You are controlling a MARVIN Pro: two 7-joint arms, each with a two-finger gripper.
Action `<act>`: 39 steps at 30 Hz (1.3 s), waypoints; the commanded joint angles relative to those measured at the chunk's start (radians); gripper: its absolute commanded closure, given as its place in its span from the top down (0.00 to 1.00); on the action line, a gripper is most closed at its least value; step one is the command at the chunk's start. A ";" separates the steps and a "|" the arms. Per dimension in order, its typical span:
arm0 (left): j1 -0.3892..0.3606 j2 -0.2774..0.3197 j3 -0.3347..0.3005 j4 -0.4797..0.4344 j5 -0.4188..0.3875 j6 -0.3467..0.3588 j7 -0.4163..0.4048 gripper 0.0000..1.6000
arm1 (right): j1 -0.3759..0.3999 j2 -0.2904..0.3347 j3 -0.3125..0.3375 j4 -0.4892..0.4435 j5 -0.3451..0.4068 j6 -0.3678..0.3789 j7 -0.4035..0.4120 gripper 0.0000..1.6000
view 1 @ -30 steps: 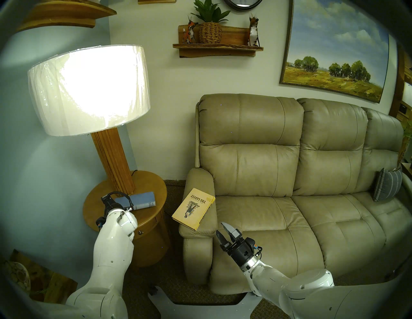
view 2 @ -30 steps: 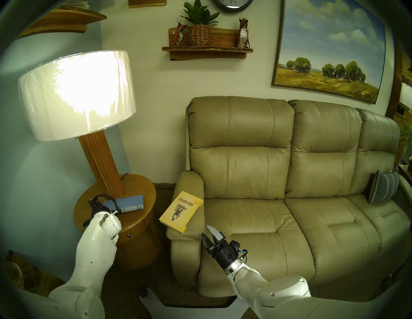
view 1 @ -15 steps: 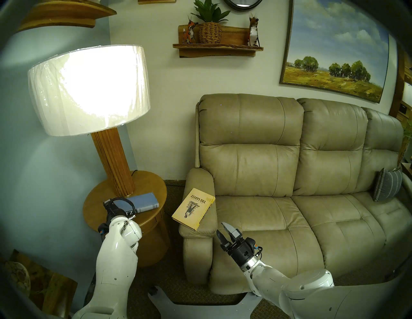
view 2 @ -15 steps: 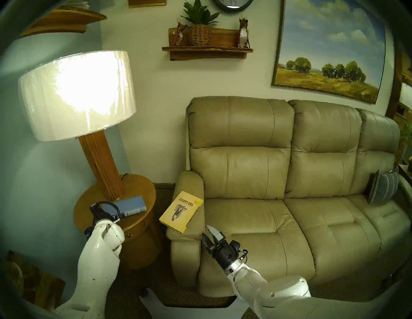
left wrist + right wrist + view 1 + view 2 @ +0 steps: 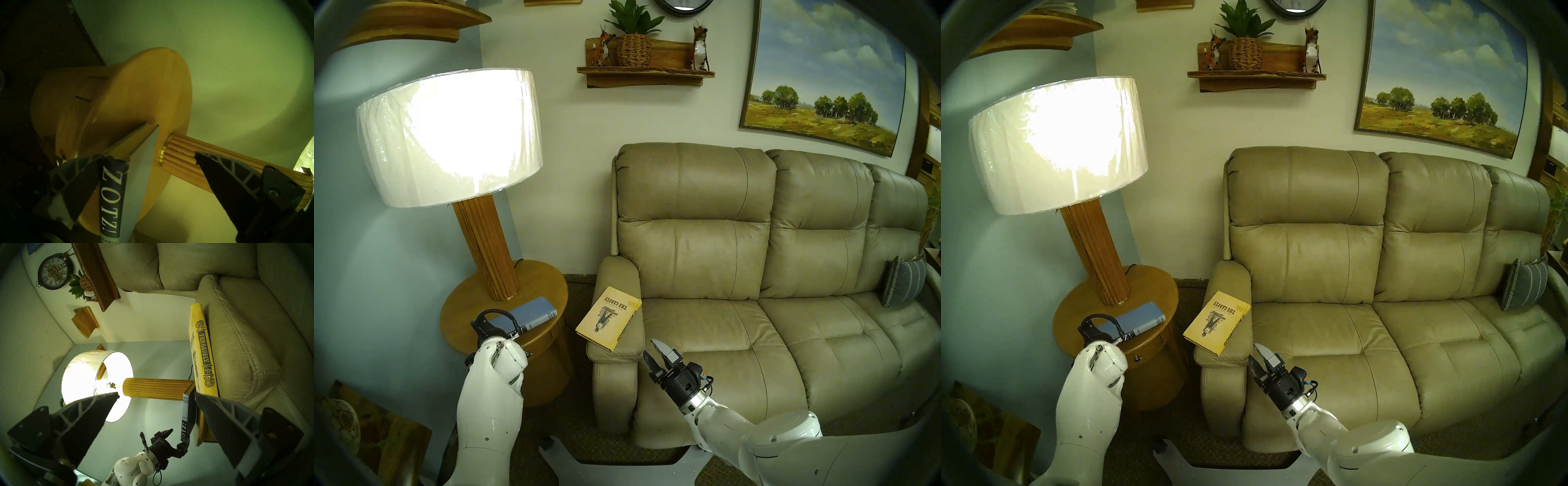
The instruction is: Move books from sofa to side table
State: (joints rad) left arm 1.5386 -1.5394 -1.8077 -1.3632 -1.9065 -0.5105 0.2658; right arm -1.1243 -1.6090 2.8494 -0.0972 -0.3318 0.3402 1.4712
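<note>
Now the light-blue book (image 5: pixel 533 310) lies flat on the round wooden counter (image 5: pixel 548 281) beside the lamp base (image 5: pixel 490 251); the left gripper (image 5: pixel 149 162) has its jaws apart around the book's spine end. Farther out, the yellow book (image 5: pixel 608 321) rests on the sofa (image 5: pixel 738 271) arm, with the right gripper (image 5: pixel 657 354) near it, jaws apart and empty.

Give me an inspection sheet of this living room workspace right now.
Surface: round wooden side table, lamp standing on it.
Job's things: blue book lies on the side table; yellow book on the sofa armrest, one corner overhanging.
Clutter: nothing seen.
Grippers: left gripper open, one finger against the blue book; right gripper open, empty, near the yellow book.
Cables: lamp cord behind the lamp.
Surroundings: wall shelf, painting, striped cushion.
</note>
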 commanded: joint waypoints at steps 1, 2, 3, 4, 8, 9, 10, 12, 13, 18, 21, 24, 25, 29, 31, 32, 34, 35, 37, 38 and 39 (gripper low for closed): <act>-0.053 0.026 -0.015 -0.011 -0.014 0.001 0.045 1.00 | 0.003 -0.003 -0.006 -0.003 0.010 0.002 0.012 1.00; -0.062 0.030 -0.020 0.000 -0.020 0.003 0.054 1.00 | 0.003 -0.003 -0.007 -0.003 0.010 0.002 0.012 1.00; -0.067 0.034 -0.022 0.005 -0.024 0.007 0.063 1.00 | 0.003 -0.003 -0.008 -0.003 0.011 0.002 0.012 1.00; -0.071 0.034 -0.028 0.007 -0.031 0.007 0.074 1.00 | 0.003 -0.003 -0.009 -0.003 0.011 0.001 0.012 1.00; -0.026 0.025 -0.035 -0.080 -0.063 0.047 0.101 1.00 | 0.004 -0.004 -0.012 -0.003 0.014 -0.002 0.012 1.00; -0.025 0.019 -0.038 -0.085 -0.066 0.044 0.100 1.00 | 0.005 -0.004 -0.012 -0.003 0.014 -0.002 0.012 1.00; -0.012 0.015 -0.033 -0.099 -0.059 0.048 0.088 1.00 | 0.006 -0.005 -0.013 -0.003 0.015 -0.002 0.012 1.00; 0.001 0.007 -0.031 -0.112 -0.058 0.040 0.101 1.00 | 0.006 -0.006 -0.015 -0.003 0.016 -0.002 0.012 1.00; 0.022 0.004 -0.029 -0.139 -0.061 0.046 0.110 1.00 | 0.006 -0.006 -0.017 -0.003 0.018 -0.002 0.012 1.00; 0.081 -0.006 -0.024 -0.187 -0.054 0.041 0.123 1.00 | 0.005 -0.004 -0.021 -0.003 0.026 -0.001 0.012 1.00; 0.087 -0.006 -0.027 -0.170 -0.053 0.031 0.132 1.00 | 0.003 -0.003 -0.025 -0.003 0.032 0.000 0.012 1.00; 0.107 -0.005 -0.033 -0.177 -0.065 0.049 0.132 1.00 | 0.001 -0.002 -0.029 -0.003 0.036 -0.001 0.012 1.00; 0.117 -0.009 -0.034 -0.190 -0.064 0.048 0.128 1.00 | 0.001 -0.001 -0.030 -0.003 0.037 -0.001 0.012 1.00; 0.157 -0.021 -0.036 -0.240 -0.066 0.057 0.113 1.00 | -0.001 -0.001 -0.032 -0.003 0.042 -0.001 0.012 1.00; 0.175 -0.024 -0.039 -0.269 -0.067 0.055 0.126 1.00 | -0.002 -0.002 -0.035 -0.003 0.044 -0.001 0.012 1.00; 0.169 -0.021 -0.043 -0.258 -0.068 0.058 0.124 1.00 | -0.002 -0.003 -0.037 -0.003 0.045 0.000 0.012 1.00; 0.144 -0.013 -0.057 -0.225 -0.072 0.051 0.129 1.00 | -0.003 -0.004 -0.040 -0.003 0.048 0.000 0.012 1.00; 0.133 -0.007 -0.060 -0.209 -0.075 0.057 0.128 1.00 | -0.003 -0.004 -0.041 -0.003 0.048 -0.001 0.012 1.00; 0.103 0.004 -0.067 -0.174 -0.078 0.058 0.134 1.00 | -0.003 -0.004 -0.043 -0.003 0.049 -0.001 0.012 1.00; 0.088 0.014 -0.068 -0.161 -0.085 0.067 0.149 1.00 | -0.003 -0.004 -0.043 -0.003 0.050 -0.001 0.012 1.00; 0.071 0.015 -0.069 -0.146 -0.081 0.057 0.148 1.00 | -0.003 -0.004 -0.043 -0.003 0.050 -0.002 0.012 1.00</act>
State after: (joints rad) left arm 1.6900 -1.5621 -1.8617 -1.5548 -1.9805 -0.4584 0.4042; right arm -1.1305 -1.6091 2.8111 -0.0974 -0.2894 0.3371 1.4714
